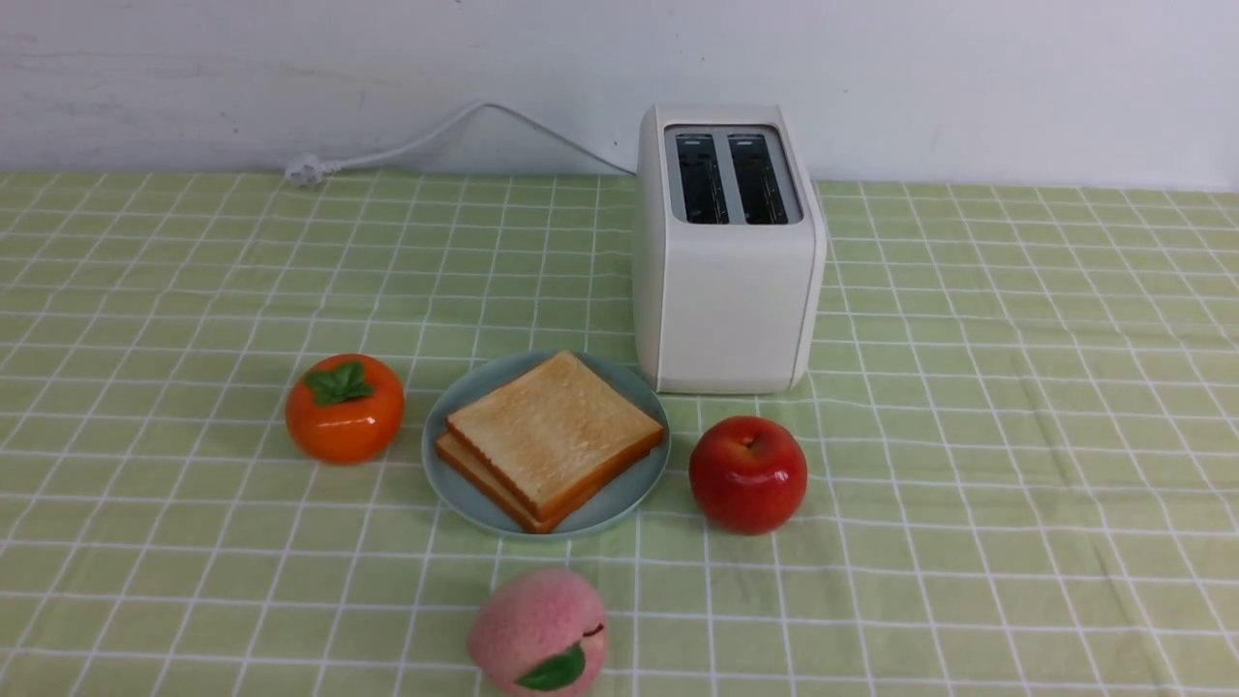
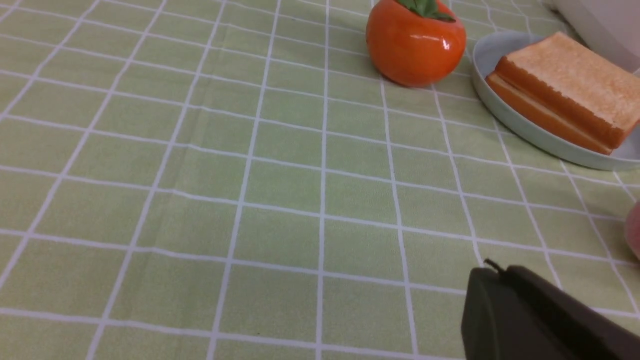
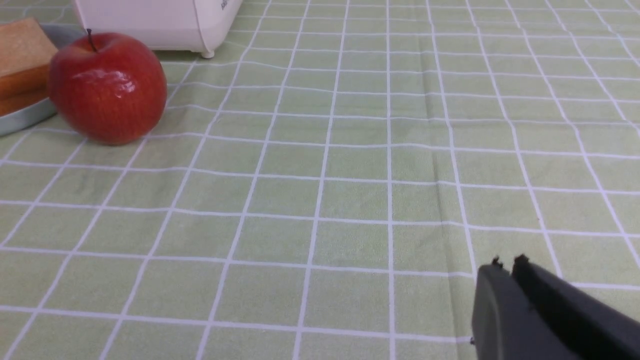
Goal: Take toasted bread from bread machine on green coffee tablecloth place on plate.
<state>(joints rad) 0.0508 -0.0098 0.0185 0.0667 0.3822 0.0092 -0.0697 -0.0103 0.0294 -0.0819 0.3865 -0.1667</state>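
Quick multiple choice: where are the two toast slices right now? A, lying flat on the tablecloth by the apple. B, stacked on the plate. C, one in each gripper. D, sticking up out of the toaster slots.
B: both toast slices lie stacked on the plate, and the slots of the toaster look empty.

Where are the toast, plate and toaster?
toasted bread (image 1: pixel 552 426), front view, top slice's face.
plate (image 1: pixel 463 496), front view, bare front-left rim.
bread machine (image 1: pixel 728 310), front view, white front wall.
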